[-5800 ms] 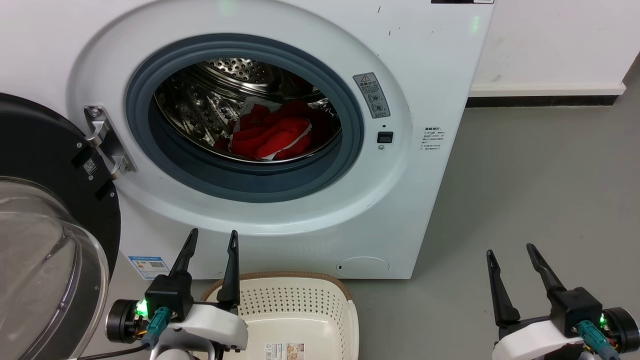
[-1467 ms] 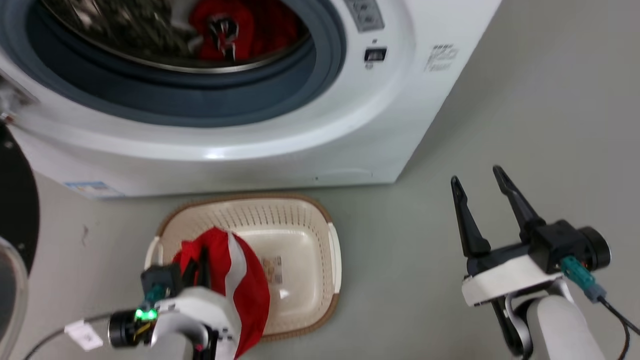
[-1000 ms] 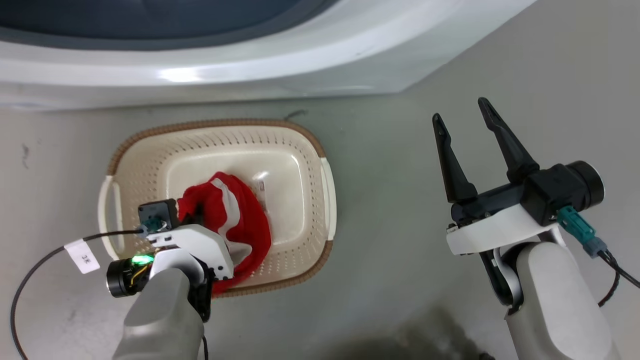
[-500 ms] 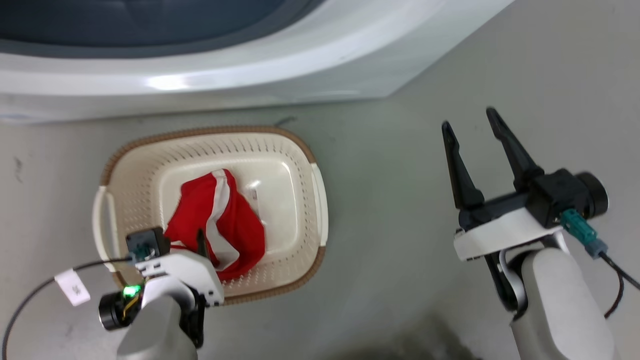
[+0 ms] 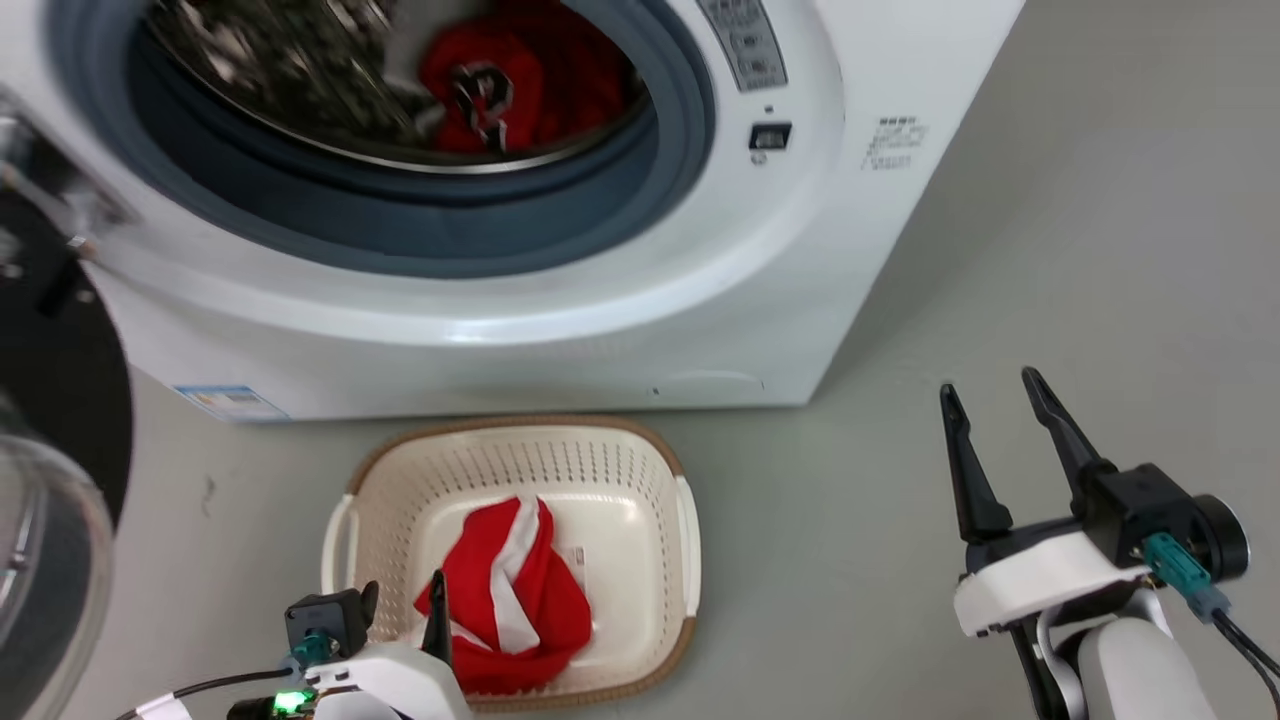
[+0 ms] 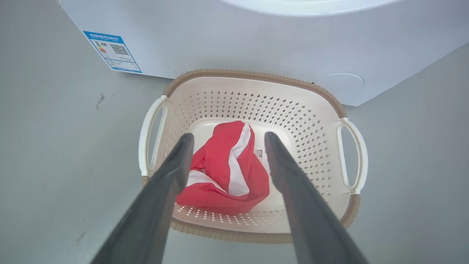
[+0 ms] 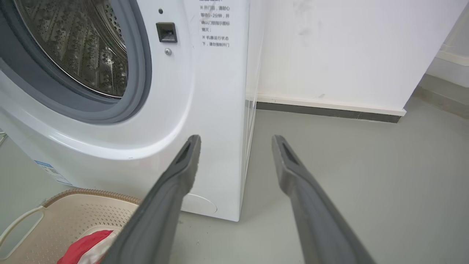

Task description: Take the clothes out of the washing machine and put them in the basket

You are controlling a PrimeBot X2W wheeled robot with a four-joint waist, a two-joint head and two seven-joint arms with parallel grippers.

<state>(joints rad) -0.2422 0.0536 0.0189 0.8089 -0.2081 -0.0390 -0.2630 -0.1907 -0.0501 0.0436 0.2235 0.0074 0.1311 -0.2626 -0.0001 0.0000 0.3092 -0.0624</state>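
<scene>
A red garment with a white stripe (image 5: 515, 590) (image 6: 229, 167) lies loose in the cream basket (image 5: 645, 475) (image 6: 304, 121) on the floor in front of the washing machine (image 5: 600, 300) (image 7: 205, 91). More red clothes with a dark number print (image 5: 500, 85) lie in the steel drum behind the grey door ring (image 5: 400, 230). My left gripper (image 5: 405, 600) (image 6: 227, 137) hangs open just above the basket's near side, holding nothing. Off to the right, over bare floor, my right gripper (image 5: 990, 385) (image 7: 236, 138) is open and empty. The basket's corner and a bit of red cloth (image 7: 86, 247) lie at the right wrist view's lower left.
The machine's black-framed glass door (image 5: 45, 480) stands swung open at the left. A white wall with a dark skirting strip (image 7: 326, 112) runs behind and right of the machine. Grey floor (image 5: 1050, 250) stretches to the right.
The left gripper let go of the red garment, which now lies loose in the basket. The head camera tilted up, bringing the drum back into view.
</scene>
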